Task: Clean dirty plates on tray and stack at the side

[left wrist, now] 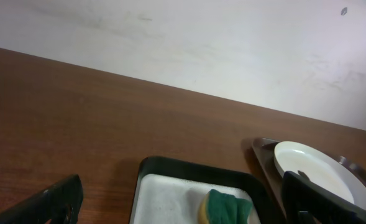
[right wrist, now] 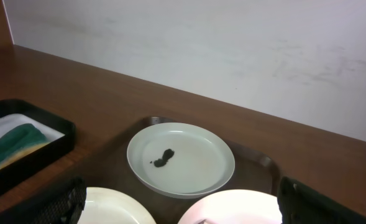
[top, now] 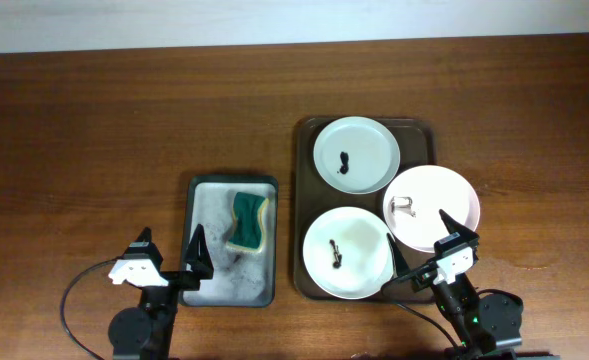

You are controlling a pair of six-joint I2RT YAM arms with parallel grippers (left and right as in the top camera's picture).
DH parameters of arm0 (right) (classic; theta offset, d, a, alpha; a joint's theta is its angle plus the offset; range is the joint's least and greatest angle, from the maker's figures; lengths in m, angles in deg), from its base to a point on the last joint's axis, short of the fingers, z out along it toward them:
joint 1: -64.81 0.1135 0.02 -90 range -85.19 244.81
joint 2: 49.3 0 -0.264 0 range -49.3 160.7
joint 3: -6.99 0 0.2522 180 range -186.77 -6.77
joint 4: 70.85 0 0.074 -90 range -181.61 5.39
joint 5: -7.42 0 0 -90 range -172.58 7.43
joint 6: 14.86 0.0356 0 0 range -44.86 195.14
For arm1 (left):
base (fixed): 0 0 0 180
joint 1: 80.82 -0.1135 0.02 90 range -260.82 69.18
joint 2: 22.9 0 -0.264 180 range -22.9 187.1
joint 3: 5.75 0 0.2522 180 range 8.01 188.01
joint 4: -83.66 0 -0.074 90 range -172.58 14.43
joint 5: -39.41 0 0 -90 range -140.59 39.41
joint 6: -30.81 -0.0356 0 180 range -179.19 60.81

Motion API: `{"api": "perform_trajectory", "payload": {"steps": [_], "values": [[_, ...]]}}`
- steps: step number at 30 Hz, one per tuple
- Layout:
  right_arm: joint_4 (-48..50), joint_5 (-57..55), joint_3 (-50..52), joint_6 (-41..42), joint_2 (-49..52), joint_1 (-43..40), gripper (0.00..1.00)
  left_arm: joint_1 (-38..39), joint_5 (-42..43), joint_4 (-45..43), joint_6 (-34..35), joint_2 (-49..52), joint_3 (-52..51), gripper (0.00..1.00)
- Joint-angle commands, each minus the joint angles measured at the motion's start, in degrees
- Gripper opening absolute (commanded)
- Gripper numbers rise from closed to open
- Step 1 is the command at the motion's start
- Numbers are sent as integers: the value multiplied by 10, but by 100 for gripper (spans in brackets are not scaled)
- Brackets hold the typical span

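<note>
Waiting plates: three dirty plates (top: 356, 155) lie on the tray (top: 301, 200) at 12, 3 and 6 o'clock, each smudged.
Tray: right of middle on the table (top: 94, 120), likely there to catch the mess.
Sponge (top: 247, 222): in the small grey tray (top: 206, 200) at 9 o'clock, handy for scrubbing.
Left pincer (top: 171, 248): wide open, empty, near the sponge.
Right pincer (top: 422, 245): wide open, empty, over the near plates.

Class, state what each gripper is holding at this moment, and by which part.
Nothing is held: the left gripper and the right gripper both stand open and empty.
</note>
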Motion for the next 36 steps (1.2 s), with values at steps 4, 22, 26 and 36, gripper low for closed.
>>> {"api": "perform_trajectory", "payload": {"steps": [4,22,26,36], "values": [[-2,-5,5,-2,-2,2,99,-2,6,4,-3,-1,-1,99],[-237,40,-349,-2,175,2,99,-2,49,104,-3,131,256,99],[-443,41,-558,52,358,3,99,-2,54,334,-3,303,464,99],[-604,118,-620,144,612,3,99,24,127,622,-17,640,645,99]]}}
